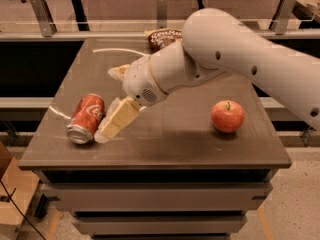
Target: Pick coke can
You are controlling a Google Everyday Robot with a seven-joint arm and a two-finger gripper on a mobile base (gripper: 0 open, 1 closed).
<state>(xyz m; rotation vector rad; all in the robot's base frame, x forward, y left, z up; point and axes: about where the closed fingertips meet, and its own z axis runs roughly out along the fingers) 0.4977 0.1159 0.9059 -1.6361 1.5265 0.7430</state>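
The coke can (86, 118) is red with white script and lies on its side at the front left of the dark table (165, 149), silver end toward the front edge. My gripper (111, 115) is just right of the can and is open. Its lower cream finger (119, 120) is still above the table, against or very near the can's right side. The other finger (118, 72) points away behind the wrist. The can is not between the fingers. My white arm comes in from the upper right.
A red apple (227, 116) sits on the right side of the table. A brown snack bag (164, 36) lies at the back, partly hidden by my arm. The can lies close to the table's left and front edges.
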